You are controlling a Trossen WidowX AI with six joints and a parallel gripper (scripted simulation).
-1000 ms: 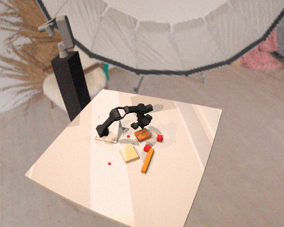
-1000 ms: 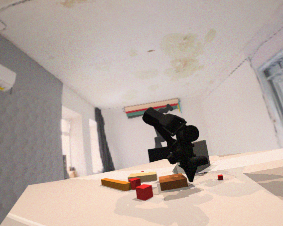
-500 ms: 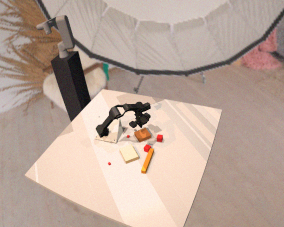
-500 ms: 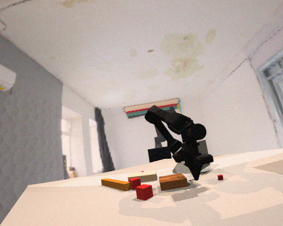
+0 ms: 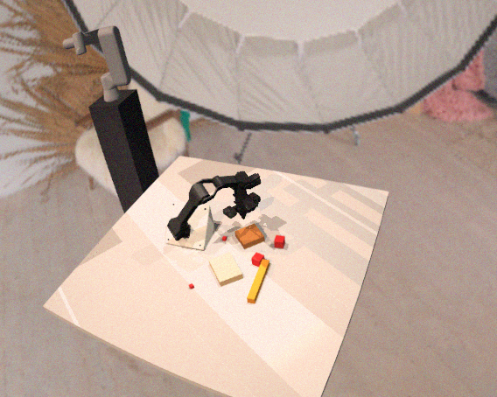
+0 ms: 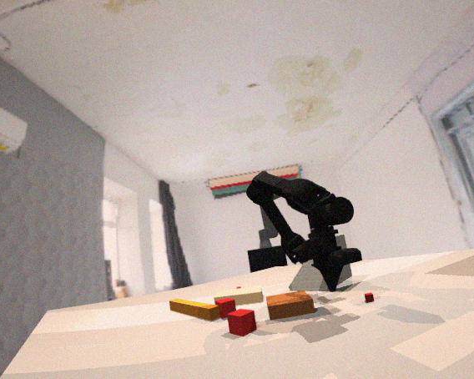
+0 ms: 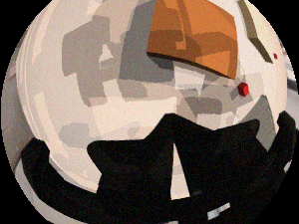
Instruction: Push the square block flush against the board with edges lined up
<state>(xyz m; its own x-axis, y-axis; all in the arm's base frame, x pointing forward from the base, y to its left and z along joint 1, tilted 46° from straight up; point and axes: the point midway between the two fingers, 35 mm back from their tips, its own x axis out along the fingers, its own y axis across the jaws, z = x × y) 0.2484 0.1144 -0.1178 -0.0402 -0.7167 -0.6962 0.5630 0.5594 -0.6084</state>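
One flat orange block (image 5: 249, 237) (image 6: 290, 306) (image 7: 204, 36) lies near my black metal gripper (image 5: 243, 214) (image 6: 332, 287) (image 7: 171, 118), with a gap between; I see its fingers squeezed together.

Long bar (image 5: 258, 282) (image 6: 194, 309) on the counter (image 5: 194, 332) (image 6: 123, 346), cube (image 5: 257, 260) (image 6: 225, 308) by its end, from above: thick slab (image 5: 225, 268) (image 6: 241, 295) left, second slab (image 5: 249, 236) (image 6: 289, 305) (image 7: 195, 36) beyond.

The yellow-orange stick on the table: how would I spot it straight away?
Find the table, then the pale cream slab lying on it. In the top view, the stick lies just right of that slab, one end by a red cube. It alone is long and narrow; its neighbours are chunky blocks.
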